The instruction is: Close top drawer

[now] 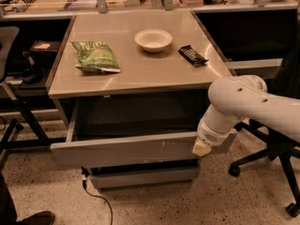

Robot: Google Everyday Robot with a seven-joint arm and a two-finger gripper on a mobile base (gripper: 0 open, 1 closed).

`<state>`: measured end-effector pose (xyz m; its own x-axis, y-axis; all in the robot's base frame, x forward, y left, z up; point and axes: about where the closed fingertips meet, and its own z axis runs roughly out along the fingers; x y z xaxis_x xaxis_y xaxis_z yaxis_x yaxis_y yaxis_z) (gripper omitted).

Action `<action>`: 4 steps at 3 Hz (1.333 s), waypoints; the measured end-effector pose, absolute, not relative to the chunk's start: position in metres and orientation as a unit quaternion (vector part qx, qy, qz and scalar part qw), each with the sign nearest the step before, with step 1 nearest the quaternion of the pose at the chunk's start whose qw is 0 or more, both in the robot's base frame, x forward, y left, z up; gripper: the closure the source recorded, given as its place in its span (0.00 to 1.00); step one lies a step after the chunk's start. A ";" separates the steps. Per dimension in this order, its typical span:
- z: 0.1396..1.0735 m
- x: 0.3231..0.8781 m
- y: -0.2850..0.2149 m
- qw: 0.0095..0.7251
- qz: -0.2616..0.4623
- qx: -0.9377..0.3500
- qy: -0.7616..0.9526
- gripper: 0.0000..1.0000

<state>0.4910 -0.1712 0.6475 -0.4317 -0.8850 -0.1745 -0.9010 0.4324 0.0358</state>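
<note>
The top drawer (pixel 122 150) is a wide grey drawer pulled out from under the desk top, its inside dark and empty. Its plain front has small white scuff marks right of centre. My gripper (pixel 202 147) is at the end of the white arm, in front of the right part of the drawer front and touching or nearly touching it. A pale tip shows there. Below the top drawer a shorter grey drawer front (pixel 143 177) shows.
On the desk top (pixel 140 69) lie a green chip bag (pixel 95 56), a white bowl (pixel 153 39) and a dark snack bar (pixel 193 55). An office chair base (pixel 276 172) stands at right. A cable (pixel 96 196) runs on the floor. A shoe (pixel 33 218) shows at lower left.
</note>
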 end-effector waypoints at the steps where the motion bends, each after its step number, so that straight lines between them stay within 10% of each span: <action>1: 0.645 0.509 -0.164 0.068 0.059 -0.535 0.840 1.00; 2: 0.645 0.523 -0.159 0.069 0.056 -0.541 0.836 1.00; 4: 0.645 0.523 -0.158 0.069 0.056 -0.541 0.836 0.57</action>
